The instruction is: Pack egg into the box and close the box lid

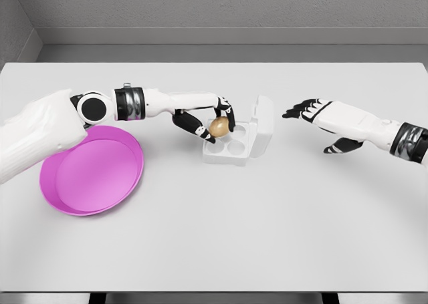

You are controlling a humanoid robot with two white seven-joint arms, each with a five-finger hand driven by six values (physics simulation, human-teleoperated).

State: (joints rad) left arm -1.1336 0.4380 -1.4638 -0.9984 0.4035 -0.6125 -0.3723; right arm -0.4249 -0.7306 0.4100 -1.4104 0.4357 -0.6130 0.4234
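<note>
one egg (219, 125) sits pinched in the left robot hand (215, 123), directly over the far-left cup of the white box (231, 147) on the worktop (267, 224). the open lid (262, 125) stands at three o'clock from the egg. the right robot hand (314, 113), fingers spread and empty, hovers nearer that lid, further toward three o'clock.

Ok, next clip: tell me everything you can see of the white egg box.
The small white plastic-looking egg box sits on the light grey table, right of the round pink bowl. Its tray shows round cups, its hinged lid stands open on the right side, tilted upward. The left hand holds a brown egg in its fingers over the back-left cup; whether the egg already rests in it cannot be told. The right hand hovers apart, to the lid's right.
</note>
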